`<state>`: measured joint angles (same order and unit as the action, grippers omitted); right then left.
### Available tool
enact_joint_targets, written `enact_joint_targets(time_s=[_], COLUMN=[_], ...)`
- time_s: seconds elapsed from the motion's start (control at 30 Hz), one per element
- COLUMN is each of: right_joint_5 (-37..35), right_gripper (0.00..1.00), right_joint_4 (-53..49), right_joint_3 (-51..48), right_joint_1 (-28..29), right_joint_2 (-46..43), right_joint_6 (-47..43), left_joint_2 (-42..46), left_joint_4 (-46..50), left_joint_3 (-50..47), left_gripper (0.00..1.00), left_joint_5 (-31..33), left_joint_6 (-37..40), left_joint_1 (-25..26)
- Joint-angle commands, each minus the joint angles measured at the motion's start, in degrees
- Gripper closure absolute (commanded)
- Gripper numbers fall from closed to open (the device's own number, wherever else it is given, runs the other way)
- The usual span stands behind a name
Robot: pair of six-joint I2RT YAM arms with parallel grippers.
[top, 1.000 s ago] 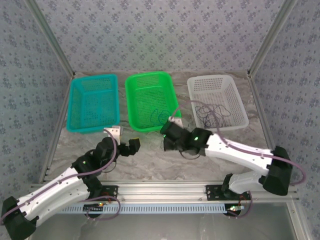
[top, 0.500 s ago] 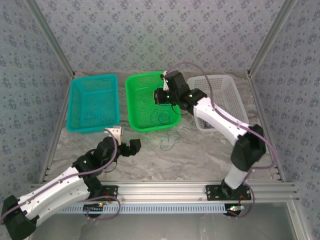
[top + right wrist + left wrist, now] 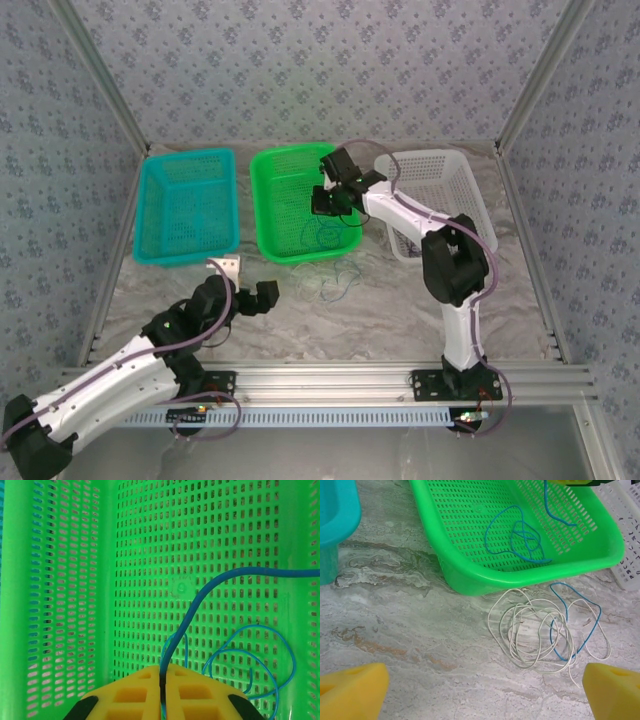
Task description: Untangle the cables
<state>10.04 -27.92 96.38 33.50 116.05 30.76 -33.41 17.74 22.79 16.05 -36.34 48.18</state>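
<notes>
When viewed from the top camera, finds the right end effector [image 3: 322, 200] reaching over the green basket [image 3: 258, 205]. Puts the left end effector [image 3: 258, 297] low above the surface [image 3: 380, 320], well apart from any wire. Notes a loose tangle of cables [image 3: 335, 280] on the surface just in front of that basket.

Switching to the left wrist camera, records yellow pads [image 3: 355, 692] spread wide at the lower corners, holding nothing. Places the whitish cable [image 3: 530, 635] in overlapping coils on the surface, just beside the basket's near wall, with a blue loop [image 3: 585, 630] threaded through them. Logs the blue cable [image 3: 522, 532] looped on the basket floor. Cannot tell whether both blue parts belong to one wire.

Turning to the right wrist camera, confirms pads pressed together, pinching the blue cable above the basket floor.

Judges the task partway done: some blue already inside the green basket, blue loop and whitish coils interlaced outside. Leaves pulling those two apart.
</notes>
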Motion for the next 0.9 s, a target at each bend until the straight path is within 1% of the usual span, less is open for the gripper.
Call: enact_joint_targets(time_s=[0.0, 0.03, 0.1, 0.17, 0.2, 0.23, 0.33, 0.5, 0.6, 0.73, 0.87], right_joint_5=[2.33, 2.67, 2.48, 1.71, 1.25, 1.05, 0.18, -3.48, -5.15, -3.66, -1.01], right_gripper=[0.83, 0.77, 0.58, 0.46, 0.42, 0.41, 0.41, 0.41, 0.44, 0.57, 0.57], right_joint_4=[-0.42, -0.03, -0.37, -2.02, -2.89, -3.43, -4.10, -4.63, -4.08, -2.56, -0.45], right_joint_3=[0.59, 0.25, 0.75, 1.79, 2.20, 2.34, 1.57, -4.69, -11.70, -22.63, -30.18], right_joint_1=[-0.45, -0.29, 0.51, 1.14, 1.56, 1.76, 2.94, 4.97, 5.70, 6.55, 9.11], right_joint_2=[-1.13, -1.81, -3.34, -4.18, -4.46, -4.89, -7.07, -14.60, -20.40, -26.93, -28.43], right_joint_6=[0.60, 0.17, -1.06, -2.29, -2.69, -3.08, -3.57, -3.73, -1.89, 2.28, 7.17], left_joint_2=[0.80, 0.79, 0.71, 0.46, 0.29, 0.04, -0.59, -0.96, -1.03, -1.69, -3.25], left_joint_4=[1.62, 1.69, 1.38, 0.66, 0.33, 0.05, -0.27, 0.04, -0.39, -2.03, -3.53], left_joint_3=[2.44, 2.44, 2.18, 1.88, 1.82, 1.74, 2.04, 2.32, 1.85, 1.03, 1.03], left_gripper=[0.01, 0.00, 0.01, 0.00, 0.01, 0.01, 0.00, 0.00, 0.01, 0.01, 0.01], left_joint_5=[1.20, 1.20, 1.09, 0.96, 0.75, 0.64, 0.43, 0.45, 0.49, 0.46, 0.37], left_joint_6=[-0.05, -0.04, -0.09, -0.38, -0.55, -0.56, -0.60, -0.22, -0.17, -0.71, -0.80], left_joint_1=[-0.37, -0.40, -0.39, -0.42, -0.38, -0.40, -0.42, -0.38, -0.44, -0.47, -0.56])
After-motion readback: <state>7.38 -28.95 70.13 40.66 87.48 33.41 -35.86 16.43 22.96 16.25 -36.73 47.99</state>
